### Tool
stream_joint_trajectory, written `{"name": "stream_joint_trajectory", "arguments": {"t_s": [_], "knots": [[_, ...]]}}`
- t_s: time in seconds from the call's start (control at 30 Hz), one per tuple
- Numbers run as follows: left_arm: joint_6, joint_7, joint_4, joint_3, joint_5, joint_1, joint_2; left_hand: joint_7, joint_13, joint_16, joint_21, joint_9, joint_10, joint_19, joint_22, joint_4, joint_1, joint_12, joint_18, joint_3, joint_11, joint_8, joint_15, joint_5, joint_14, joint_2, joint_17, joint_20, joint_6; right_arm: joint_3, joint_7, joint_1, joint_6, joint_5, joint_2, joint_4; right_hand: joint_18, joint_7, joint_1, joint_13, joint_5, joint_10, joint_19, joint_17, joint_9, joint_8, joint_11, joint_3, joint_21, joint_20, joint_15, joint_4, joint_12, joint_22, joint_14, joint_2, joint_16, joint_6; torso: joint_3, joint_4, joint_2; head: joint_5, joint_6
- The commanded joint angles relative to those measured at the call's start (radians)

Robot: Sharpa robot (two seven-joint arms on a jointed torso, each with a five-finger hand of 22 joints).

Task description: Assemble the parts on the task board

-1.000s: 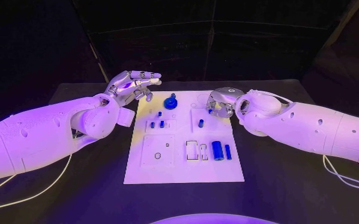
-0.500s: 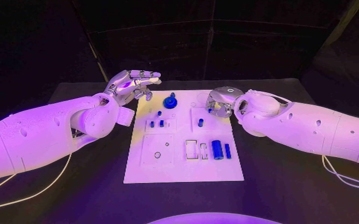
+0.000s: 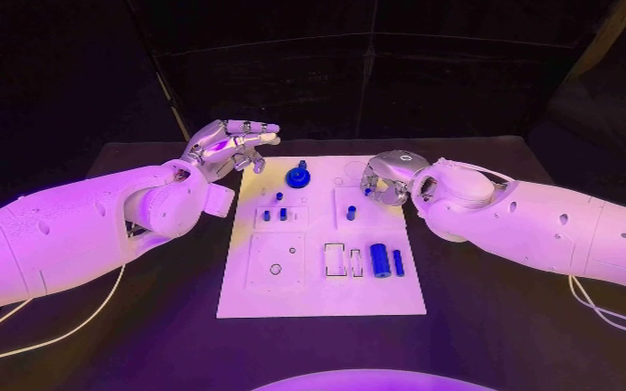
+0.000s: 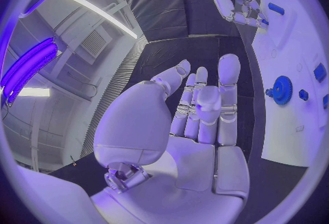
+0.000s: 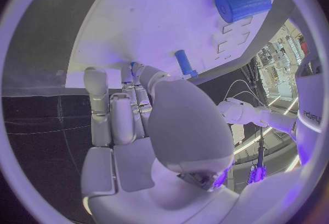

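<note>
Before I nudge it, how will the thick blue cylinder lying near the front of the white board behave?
The thick blue cylinder lies on its round side on the flat white task board, so a sideways push would probably roll it, perhaps against the thinner blue rod beside it. It looks like smooth, rigid plastic: likely stiff, light, and possibly slippery.

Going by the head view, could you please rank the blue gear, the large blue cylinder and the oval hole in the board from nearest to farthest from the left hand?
From the left hand:
1. Blue gear, at the board's far edge, just beside the fingers.
2. Oval hole, in the board's near left panel.
3. Large blue cylinder, lying on the board's near right part.
</note>
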Motion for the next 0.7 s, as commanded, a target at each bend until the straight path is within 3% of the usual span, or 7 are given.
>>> {"name": "stream_joint_trajectory", "arguments": {"t_s": [0.03,0.37,0.53,0.63,0.7], "knots": [[-0.003,0.009,-0.003,0.001,0.004,0.001,0.002,0.002,0.001,0.006,-0.003,-0.001,-0.006,-0.002,-0.001,0.0,0.005,0.005,0.01,-0.004,0.002,-0.006,0.003,0.002,-0.001,0.003,-0.001,0.002,-0.005,0.0,-0.003,0.002,-0.048,-0.005,-0.007,0.01,-0.02,0.0,-0.011,-0.001,-0.005,0.005,0.006,0.0,0.001,-0.001,0.0,0.0,0.007,-0.002,-0.007,-0.004,-0.006,0.001,0.052,-0.002,0.007,0.005,-0.0006,-0.0002,-0.001,-0.001,0.0],[-0.018,-0.001,-0.012,0.001,0.004,0.001,0.002,0.002,0.001,0.005,-0.006,-0.001,-0.007,-0.003,-0.003,0.0,0.005,0.006,0.011,-0.004,0.002,-0.006,0.004,0.002,-0.001,0.004,-0.002,0.003,-0.006,0.001,-0.002,0.002,-0.078,0.025,-0.045,0.042,-0.02,0.0,-0.018,-0.002,-0.004,0.003,0.005,0.005,0.0,-0.004,0.0,0.0,0.007,-0.002,-0.006,-0.004,-0.008,0.001,0.053,-0.006,0.01,0.004,-0.0013,0.0006,-0.001,0.007,0.002],[-0.03,-0.005,-0.014,0.001,0.004,0.001,-0.001,0.003,0.001,0.005,-0.01,-0.001,-0.008,-0.005,-0.007,0.001,0.005,0.006,0.012,-0.005,0.002,-0.006,0.004,0.003,-0.001,0.006,-0.003,0.003,-0.007,0.002,-0.019,0.004,-0.078,0.046,-0.095,0.114,-0.02,0.0,-0.022,-0.002,-0.001,0.003,0.005,0.006,-0.001,-0.005,0.0,0.001,0.008,-0.002,-0.006,-0.004,-0.009,0.002,0.053,-0.007,0.011,0.004,-0.0019,0.0038,0.001,0.01,0.001],[-0.033,-0.005,-0.016,0.001,0.004,0.001,-0.004,0.003,0.001,0.005,-0.01,-0.001,-0.008,-0.005,-0.007,0.001,0.005,0.006,0.012,-0.005,0.002,-0.006,0.004,0.003,-0.001,0.006,-0.003,0.003,-0.007,0.003,-0.019,0.007,-0.105,0.051,-0.123,0.173,-0.02,0.0,-0.024,-0.002,0.006,0.004,0.005,0.005,-0.001,-0.006,0.0,0.004,0.009,-0.002,-0.006,-0.006,-0.01,0.004,0.053,-0.009,0.011,0.004,-0.0022,-0.0009,0.0,0.013,0.0],[-0.033,-0.004,-0.016,0.001,0.004,0.001,-0.003,0.003,0.001,0.005,-0.01,-0.001,-0.009,-0.005,-0.007,0.001,0.005,0.006,0.012,-0.005,0.002,-0.006,0.004,0.003,-0.002,0.006,-0.003,0.003,-0.007,0.014,-0.013,0.009,-0.135,0.053,-0.135,0.212,-0.02,0.0,-0.025,-0.002,0.016,0.004,0.005,0.003,-0.001,-0.008,0.0,0.007,0.01,-0.003,-0.006,-0.008,-0.012,0.005,0.052,-0.011,0.011,0.005,-0.0018,-0.0011,-0.001,0.015,0.0]]}}
